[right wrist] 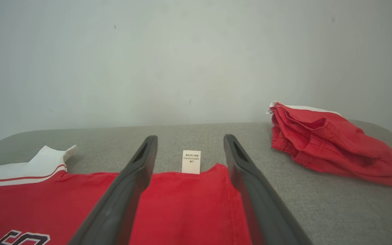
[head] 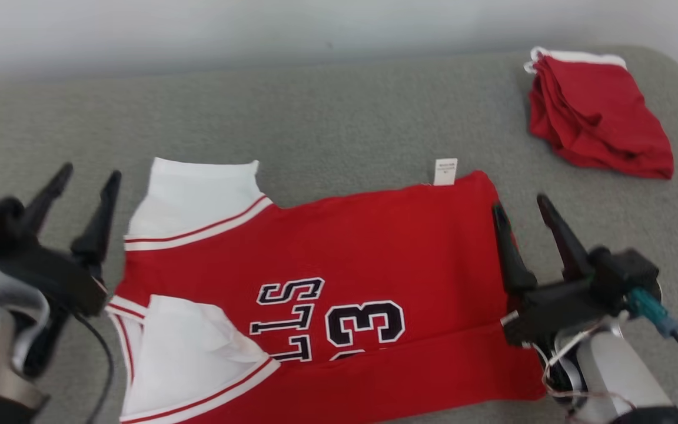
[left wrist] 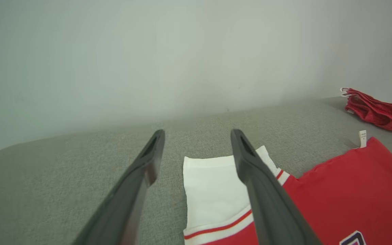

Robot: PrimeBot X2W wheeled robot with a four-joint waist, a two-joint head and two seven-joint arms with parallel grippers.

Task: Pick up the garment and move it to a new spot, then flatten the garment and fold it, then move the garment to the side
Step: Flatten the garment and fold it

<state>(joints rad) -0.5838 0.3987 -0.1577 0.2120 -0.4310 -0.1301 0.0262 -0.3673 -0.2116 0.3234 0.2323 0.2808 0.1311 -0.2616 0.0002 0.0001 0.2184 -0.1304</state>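
Head view puts the red jersey (head: 362, 247) flat on the grey table (head: 339, 106), number facing up. Its white sleeves lie toward the robot's left and its hem toward the right, and a strip along the near edge seems already turned over. The left gripper (head: 91, 171) hangs just beside the far white sleeve (head: 198, 194), fingers spread and empty. The right gripper (head: 519, 203) sits at the hem edge, also spread wide and holding nothing. The cloth looks light, thin and limp, so it will likely sag and drag rather than keep its shape. I judge it wants two pinches at once, one on the sleeve's striped seam and one on the hem corner near the care label (head: 445, 171). A second red garment (head: 598, 112) lies well apart at the far right.
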